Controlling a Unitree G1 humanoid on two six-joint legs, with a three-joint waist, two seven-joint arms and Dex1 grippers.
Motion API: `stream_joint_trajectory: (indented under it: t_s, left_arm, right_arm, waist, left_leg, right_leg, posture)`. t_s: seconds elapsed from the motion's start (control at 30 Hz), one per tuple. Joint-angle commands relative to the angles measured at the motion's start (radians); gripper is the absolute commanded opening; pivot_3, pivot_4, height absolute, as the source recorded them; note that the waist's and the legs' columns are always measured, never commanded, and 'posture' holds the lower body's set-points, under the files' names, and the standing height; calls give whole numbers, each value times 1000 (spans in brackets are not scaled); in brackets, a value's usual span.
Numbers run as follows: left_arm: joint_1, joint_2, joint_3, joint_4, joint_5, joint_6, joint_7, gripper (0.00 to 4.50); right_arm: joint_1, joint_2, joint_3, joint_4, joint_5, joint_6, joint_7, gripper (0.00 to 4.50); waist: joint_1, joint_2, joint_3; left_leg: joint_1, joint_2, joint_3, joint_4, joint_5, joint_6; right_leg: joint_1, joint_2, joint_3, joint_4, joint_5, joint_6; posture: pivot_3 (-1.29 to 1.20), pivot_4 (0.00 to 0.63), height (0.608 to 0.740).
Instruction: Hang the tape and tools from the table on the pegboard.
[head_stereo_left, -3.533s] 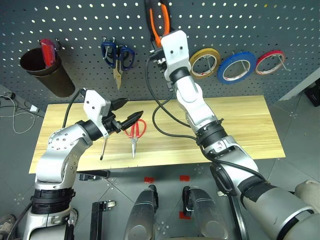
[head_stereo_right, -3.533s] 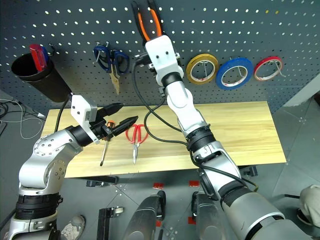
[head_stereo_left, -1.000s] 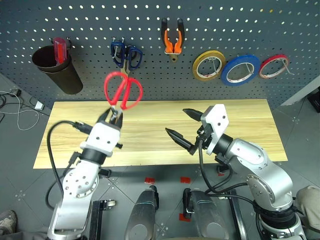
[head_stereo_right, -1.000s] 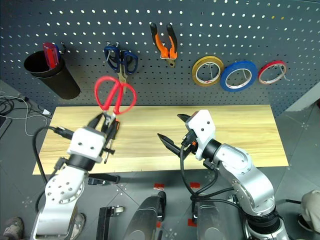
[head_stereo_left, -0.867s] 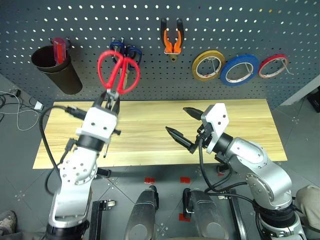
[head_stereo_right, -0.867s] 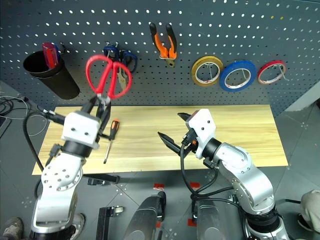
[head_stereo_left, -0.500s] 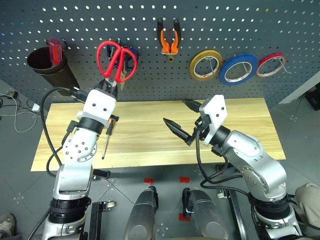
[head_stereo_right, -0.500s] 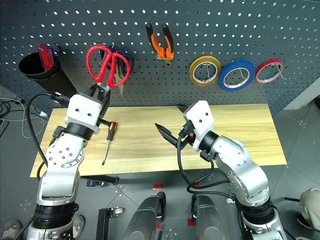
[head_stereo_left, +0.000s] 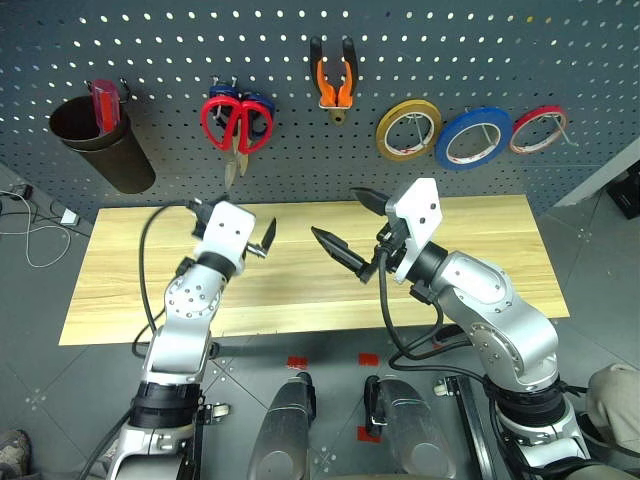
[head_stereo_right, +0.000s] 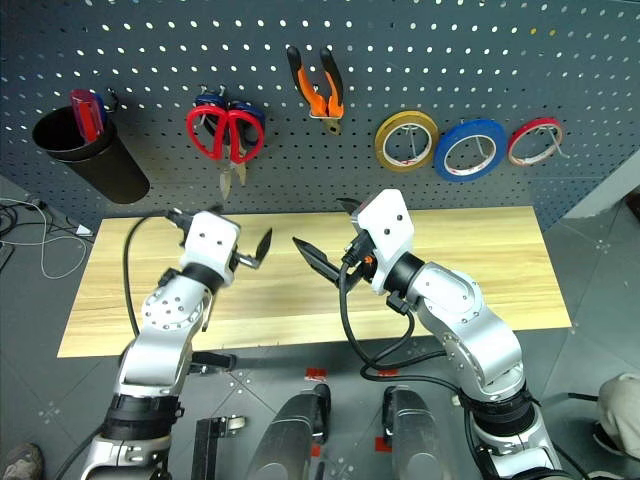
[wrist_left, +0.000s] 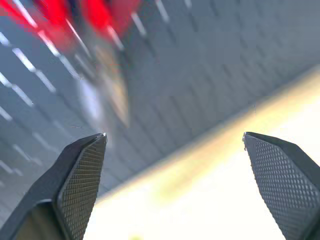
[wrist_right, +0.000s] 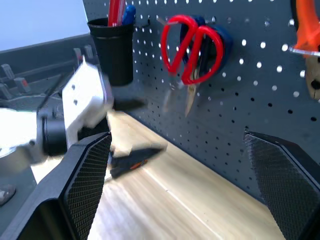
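Note:
The red-looped scissors (head_stereo_left: 238, 122) hang on the pegboard (head_stereo_left: 500, 60), in front of a blue-looped pair. My left gripper (head_stereo_left: 232, 214) stands open and empty below them, pointing at the board; its wrist view shows the red loops (wrist_left: 60, 20) blurred above the spread fingers. The orange-and-black pliers (head_stereo_left: 333, 75) and the blue tape (head_stereo_left: 474, 137) also hang on the board. The screwdriver (wrist_right: 131, 164) lies on the table (head_stereo_left: 480, 240), beside my left arm. My right gripper (head_stereo_left: 334, 211) hovers open and empty over the table's middle.
A black cup (head_stereo_left: 100, 150) with red and blue items hangs at the board's left. A yellow tape ring (head_stereo_left: 408, 128) and a thin red ring (head_stereo_left: 537, 128) flank the blue tape. Cables trail from both arms.
My left gripper has let go of the red scissors, which now hang on the board, and it has dropped lower and opened. My right gripper has opened wider and moved across and slightly down.

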Motion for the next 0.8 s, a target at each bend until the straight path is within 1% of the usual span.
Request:
stream_joint_trajectory:
  t_s: [0.03,0.1,0.17,0.2,0.27,0.3,0.33,0.37,0.43,0.53,0.67,0.8]
  left_arm:
    - [48,-7,152,-50,-177,211,-52,4475]
    - [34,17,240,-23,-272,326,-81,4475]
    - [11,68,277,15,-313,426,-112,4475]
    - [-2,99,288,49,-316,444,-124,4475]
    - [-29,145,301,109,-329,486,-139,4475]
    - [-49,171,300,151,-324,494,-142,4475]
    - [-72,197,294,204,-315,501,-146,4475]
    - [-96,220,284,253,-308,513,-150,4475]
    - [-163,246,241,382,-277,484,-160,4475]
    - [-266,243,179,555,-249,433,-185,4475]
    - [-389,202,146,791,-229,356,-192,4475]
    - [-450,189,116,925,-198,295,-196,4475]
  right_arm:
    - [-19,20,50,-54,-11,146,-70,4500]
    - [-55,48,67,-64,-6,255,-115,4500]
    - [-99,79,72,-82,24,348,-131,4500]
    - [-125,100,74,-84,47,398,-131,4500]
    - [-164,132,75,-88,77,477,-129,4500]
    - [-191,136,84,-90,93,508,-117,4500]
    - [-213,137,98,-90,104,527,-105,4500]
    - [-232,140,104,-92,119,549,-94,4500]
    - [-258,139,129,-81,132,565,-80,4500]
    - [-284,117,170,-71,134,564,-62,4500]
    - [-310,96,191,-69,147,555,-29,4500]
    - [-315,79,202,-67,148,543,-5,4500]
  waist:
    - [-7,0,0]
    - [-15,0,0]
    - [-17,0,3]
    - [-16,1,3]
    - [-15,1,3]
    - [-16,1,5]
    - [-14,2,6]
    - [-13,1,9]
    - [-11,0,18]
    - [-9,-1,29]
    - [-13,-5,37]
    - [-21,-5,37]
  left_leg:
    - [0,0,0,0,0,0]
    - [0,0,0,1,0,0]
    - [0,1,-1,0,0,0]
    - [0,1,-1,0,-1,2]
    - [1,1,-1,0,-1,3]
    - [1,1,-1,0,-1,3]
    - [2,1,-1,0,-1,3]
    - [2,1,-1,0,-2,3]
    - [2,0,-1,0,-2,4]
    - [1,-1,-2,0,-2,4]
    - [0,-1,-1,0,-2,5]
    - [0,-1,0,-1,-2,5]
  right_leg:
    - [0,0,0,0,0,0]
    - [0,0,0,1,0,0]
    - [-1,1,0,2,0,0]
    - [-1,1,-1,3,0,-1]
    - [-1,1,-1,4,0,0]
    - [-1,1,0,4,0,0]
    - [-1,1,0,3,0,0]
    - [0,1,0,3,0,0]
    - [-1,1,0,2,0,-1]
    - [-1,1,0,2,0,-1]
    - [-2,0,0,1,0,-1]
    - [-2,0,1,0,0,-1]
  posture:
    - [-45,335,740]
    - [-40,353,740]
    - [-44,382,740]
    - [-46,389,740]
    - [-48,405,740]
    - [-48,426,740]
    - [-48,426,740]
    - [-41,446,740]
    - [-37,457,740]
    - [-40,465,740]
    - [-43,464,740]
    - [-55,454,740]
